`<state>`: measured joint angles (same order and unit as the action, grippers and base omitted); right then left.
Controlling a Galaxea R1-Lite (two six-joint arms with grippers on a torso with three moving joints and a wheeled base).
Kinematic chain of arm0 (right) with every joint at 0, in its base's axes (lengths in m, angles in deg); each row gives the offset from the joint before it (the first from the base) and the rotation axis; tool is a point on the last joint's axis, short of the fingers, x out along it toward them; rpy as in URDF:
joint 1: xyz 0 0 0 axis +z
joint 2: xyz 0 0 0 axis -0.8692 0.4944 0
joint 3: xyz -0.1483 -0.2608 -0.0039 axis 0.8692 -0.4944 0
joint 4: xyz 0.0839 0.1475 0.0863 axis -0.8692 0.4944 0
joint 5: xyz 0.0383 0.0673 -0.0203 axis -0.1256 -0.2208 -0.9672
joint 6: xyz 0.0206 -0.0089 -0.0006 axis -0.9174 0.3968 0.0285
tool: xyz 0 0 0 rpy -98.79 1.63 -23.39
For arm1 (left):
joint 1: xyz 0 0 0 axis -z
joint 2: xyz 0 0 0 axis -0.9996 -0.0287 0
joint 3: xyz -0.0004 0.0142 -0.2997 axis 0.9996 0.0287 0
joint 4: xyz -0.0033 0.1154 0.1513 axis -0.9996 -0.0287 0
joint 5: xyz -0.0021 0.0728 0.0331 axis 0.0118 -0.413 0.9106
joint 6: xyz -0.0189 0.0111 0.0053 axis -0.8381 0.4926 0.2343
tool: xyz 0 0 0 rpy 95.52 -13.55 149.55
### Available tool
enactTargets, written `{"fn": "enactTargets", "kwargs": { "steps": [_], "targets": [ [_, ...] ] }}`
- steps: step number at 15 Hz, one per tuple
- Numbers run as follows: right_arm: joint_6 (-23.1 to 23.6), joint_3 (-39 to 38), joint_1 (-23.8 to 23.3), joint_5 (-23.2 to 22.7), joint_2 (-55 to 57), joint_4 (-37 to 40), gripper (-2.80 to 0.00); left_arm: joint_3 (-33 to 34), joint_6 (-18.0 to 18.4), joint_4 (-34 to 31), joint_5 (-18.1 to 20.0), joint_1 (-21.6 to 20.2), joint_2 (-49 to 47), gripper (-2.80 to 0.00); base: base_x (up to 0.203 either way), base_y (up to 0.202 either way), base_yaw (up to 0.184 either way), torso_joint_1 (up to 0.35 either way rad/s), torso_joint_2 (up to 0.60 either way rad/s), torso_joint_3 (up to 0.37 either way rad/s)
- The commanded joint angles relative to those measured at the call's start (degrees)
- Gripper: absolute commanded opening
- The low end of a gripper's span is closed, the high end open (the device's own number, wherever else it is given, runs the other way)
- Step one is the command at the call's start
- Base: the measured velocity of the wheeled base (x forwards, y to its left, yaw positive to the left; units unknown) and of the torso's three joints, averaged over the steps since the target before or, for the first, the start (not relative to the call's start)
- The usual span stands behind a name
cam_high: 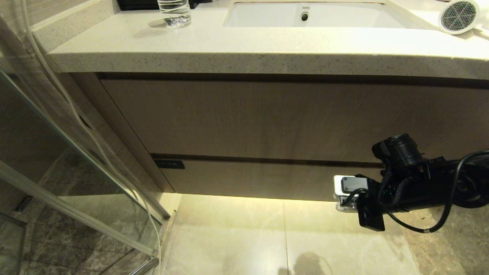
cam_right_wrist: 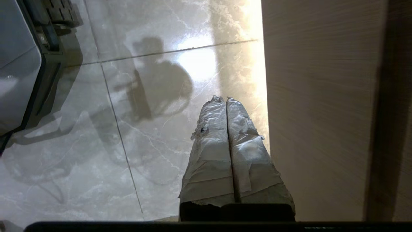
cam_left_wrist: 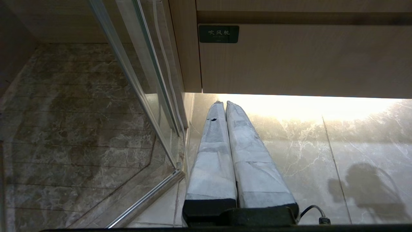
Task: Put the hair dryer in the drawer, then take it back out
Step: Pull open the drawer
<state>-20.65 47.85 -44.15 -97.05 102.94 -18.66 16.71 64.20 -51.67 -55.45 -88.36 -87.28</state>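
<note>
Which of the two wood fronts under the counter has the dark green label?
The lower, shallower drawer: its label sits at its upper left corner. The taller front above is plain.

Overall: dim, warm yellow cast | Source: light strip under the drawer (cam_high: 267, 179), bright band on the floor (cam_high: 244, 214) | Glare: blown-out patch on floor tiles in both wrist views | Shadows: soft dark shapes on floor; recess under the surface (cam_high: 244, 49) dark | Focus: sharp; slight bowing at head-view edges
</note>
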Motion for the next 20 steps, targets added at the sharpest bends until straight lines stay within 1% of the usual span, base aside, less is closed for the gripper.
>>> {"fn": "enactTargets", "kwargs": {
  "steps": [1,2,4,5,7,8,16,17,20],
  "targets": [
    [0.2,0.2,0.0,0.0,1.3,0.0,-2.80,0.0,0.0,0.0,0.0,0.0,0.0,-2.80,0.000,0.000,0.000,0.000,0.00,0.000],
    [-0.1,0.7,0.0,0.0,2.6,-0.7,-2.80,0.0,0.0,0.0,0.0,0.0,0.0,-2.80,0.000,0.000,0.000,0.000,0.00,0.000],
    [-1.2,0.9,0.0,-0.3,4.8,-7.6,-2.80,0.0,0.1,0.0,0.0,0.0,0.0,-2.80,0.000,0.000,0.000,0.000,0.00,0.000],
    [-1.4,0.7,0.0,-0.4,5.4,-8.9,-2.80,0.0,0.0,0.0,0.0,0.0,0.0,-2.80,0.000,0.000,0.000,0.000,0.00,0.000],
    [-2.6,-0.1,0.0,-2.4,8.3,-18.0,-2.80,0.0,0.0,0.0,0.0,0.0,0.0,-2.80,0.000,0.000,0.000,0.000,0.00,0.000],
    [-3.0,-0.4,0.0,-3.0,9.4,-20.3,-2.80,0.0,0.0,0.0,0.0,0.0,0.0,-2.80,0.000,0.000,0.000,0.000,0.00,0.000],
    [-3.5,0.0,-0.2,-3.0,13.4,-26.5,-2.80,0.0,0.1,0.0,0.0,0.0,0.0,-2.80,0.000,0.000,0.000,0.000,0.00,0.000],
    [-3.2,0.2,-0.3,-3.1,13.5,-26.6,0.00,0.0,0.0,0.0,0.0,0.0,0.0,-2.80,0.000,0.000,0.000,0.000,0.00,0.000],
    [-3.4,0.0,-0.4,-2.6,14.3,-27.7,0.00,0.0,0.0,0.0,0.0,0.0,0.0,-2.80,0.000,0.000,0.000,0.000,0.00,0.000]
  ]
}}
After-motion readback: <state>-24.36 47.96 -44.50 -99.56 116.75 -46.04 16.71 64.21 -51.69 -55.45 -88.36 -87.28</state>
